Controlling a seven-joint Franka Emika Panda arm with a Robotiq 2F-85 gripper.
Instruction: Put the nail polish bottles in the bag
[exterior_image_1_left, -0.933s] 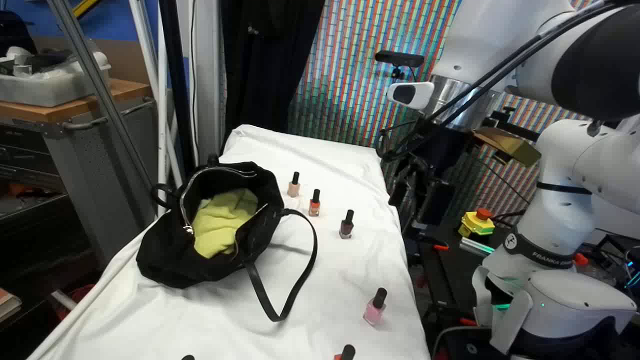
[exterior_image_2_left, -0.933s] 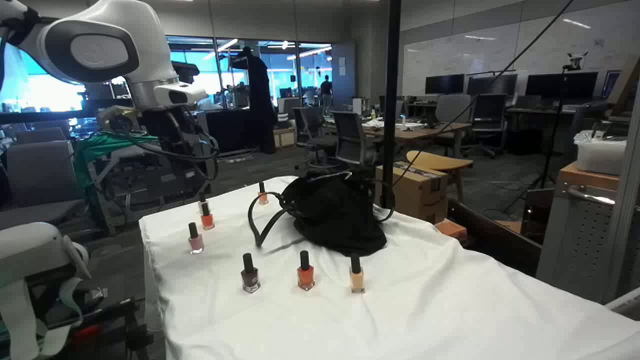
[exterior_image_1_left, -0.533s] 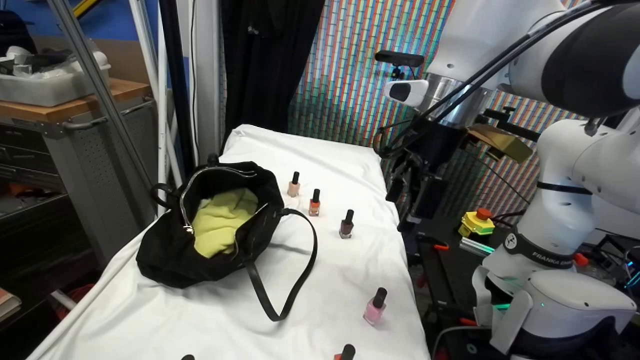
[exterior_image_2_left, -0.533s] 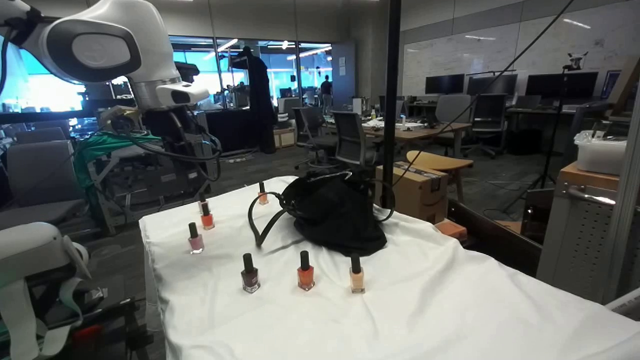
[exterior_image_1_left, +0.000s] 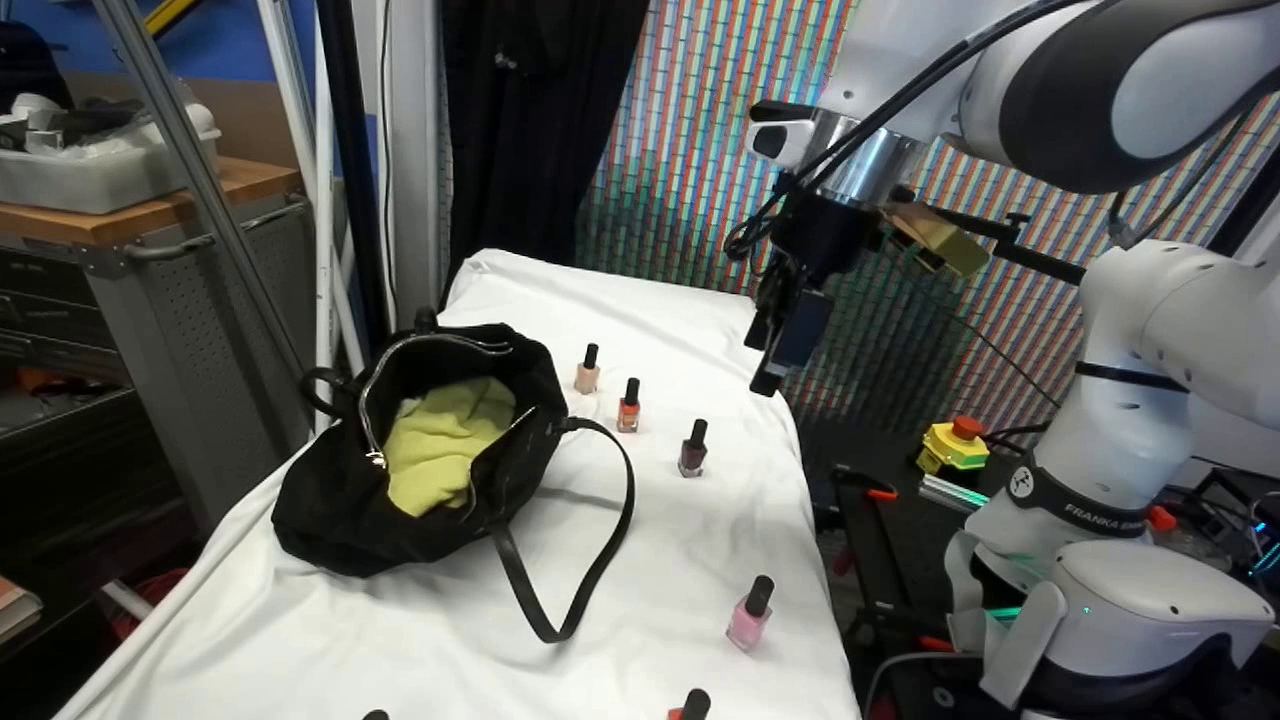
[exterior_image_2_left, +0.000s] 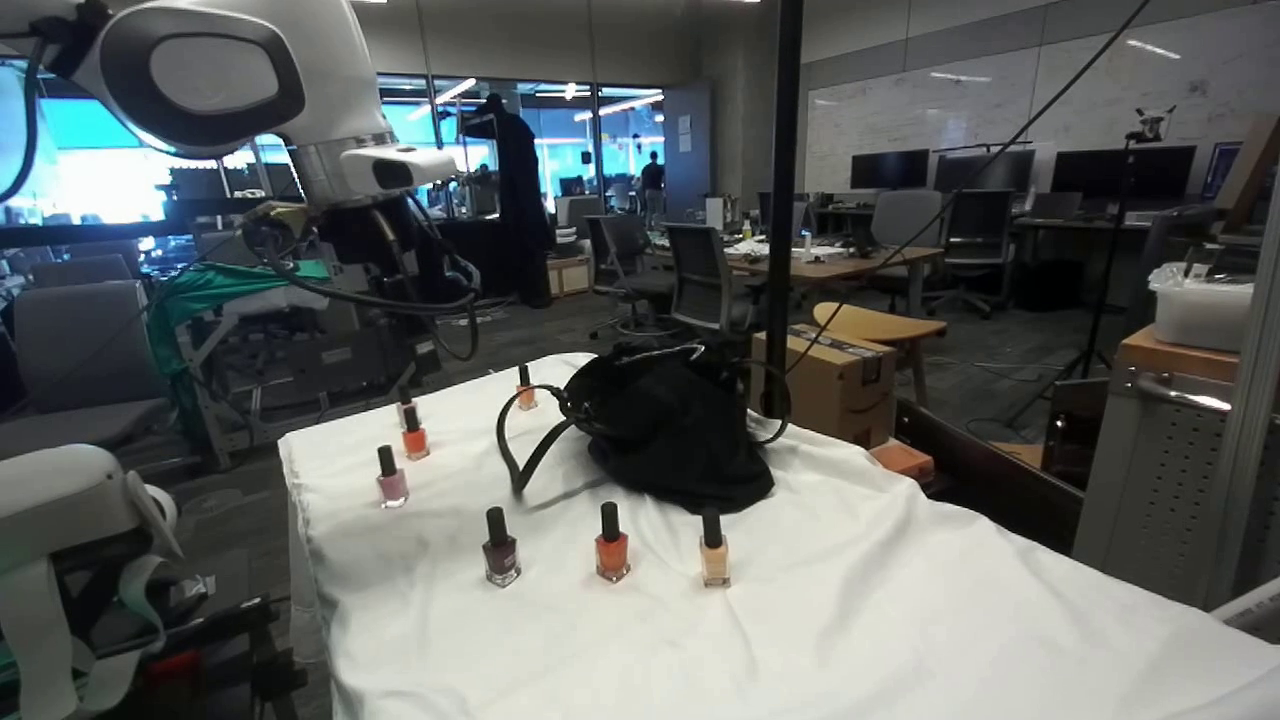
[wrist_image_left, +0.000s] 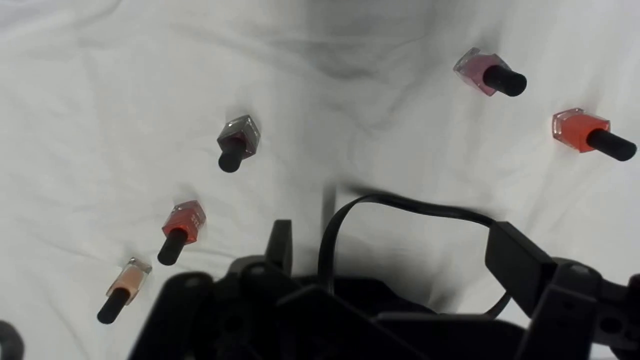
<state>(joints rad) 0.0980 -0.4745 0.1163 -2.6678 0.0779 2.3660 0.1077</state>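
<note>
Several nail polish bottles stand upright on a white cloth-covered table: peach (exterior_image_1_left: 587, 378), orange-red (exterior_image_1_left: 628, 412), dark plum (exterior_image_1_left: 692, 456), pink (exterior_image_1_left: 748, 622), and a red one (exterior_image_1_left: 690, 708) cut off by the frame edge. In an exterior view, an orange bottle (exterior_image_2_left: 526, 396) stands beyond the strap. The black bag (exterior_image_1_left: 330, 515) stands open, yellow-green cloth (exterior_image_1_left: 445, 445) inside; it also shows in an exterior view (exterior_image_2_left: 690, 440). My gripper (exterior_image_1_left: 768, 358) is above the table's right edge, apart from the bottles. In the wrist view the gripper (wrist_image_left: 400, 252) is open, nothing between its fingers but the strap seen below.
The bag's strap loop (exterior_image_1_left: 600, 570) lies on the cloth towards the bottles. A black post (exterior_image_2_left: 785, 200) and a cardboard box (exterior_image_2_left: 845, 385) stand beyond the table. An emergency stop button (exterior_image_1_left: 955, 445) sits by the robot base.
The arm and gripper have moved over the table's edge, leftward and up in an exterior view, and rightward in an exterior view. The bottles and the bag have not moved.
</note>
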